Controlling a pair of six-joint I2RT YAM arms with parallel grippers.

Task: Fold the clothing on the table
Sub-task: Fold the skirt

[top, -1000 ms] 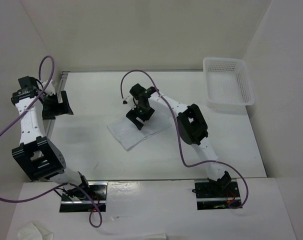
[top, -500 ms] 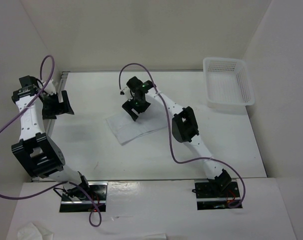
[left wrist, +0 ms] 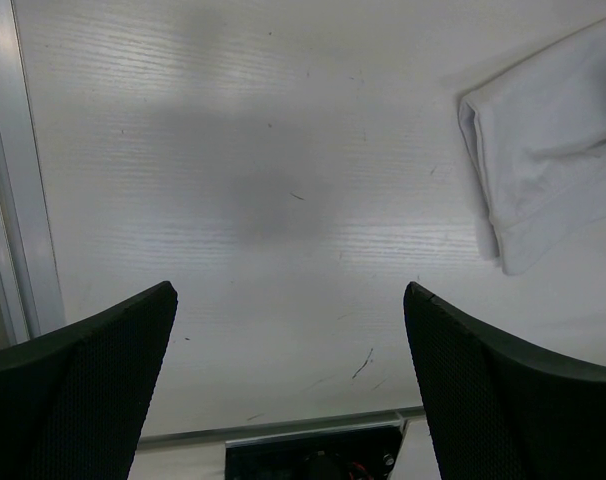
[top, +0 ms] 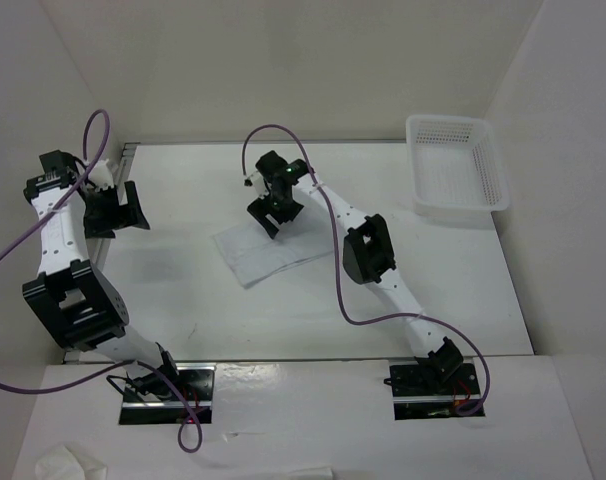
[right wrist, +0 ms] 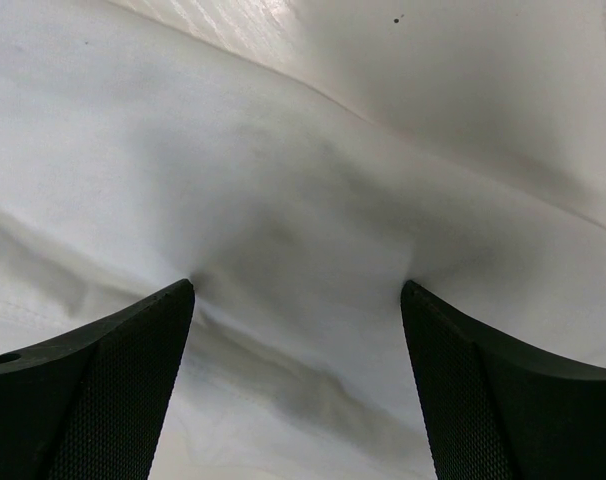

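Note:
The clothing [top: 273, 252] lies as a flat, folded white piece on the table [top: 233, 310] near its middle. My right gripper [top: 274, 214] stands open at the cloth's far edge. In the right wrist view the white fabric [right wrist: 283, 170] fills most of the frame, and both fingertips of the right gripper [right wrist: 298, 288] press into it and dimple it, with nothing pinched between them. My left gripper [top: 121, 209] hangs open over bare table at the left edge, well apart from the cloth. In the left wrist view that gripper [left wrist: 288, 292] holds nothing, and the clothing's corner [left wrist: 543, 150] shows at the upper right.
A white mesh basket [top: 455, 172] stands at the table's far right corner. The grey rail [left wrist: 13, 170] runs along the left edge under my left gripper. A crumpled white wad [top: 68, 462] lies off the table at the bottom left. White walls enclose the table.
My right gripper has moved from the cloth's middle toward its far edge, the arm stretching out. The cloth has shifted slightly left. The left arm has barely moved.

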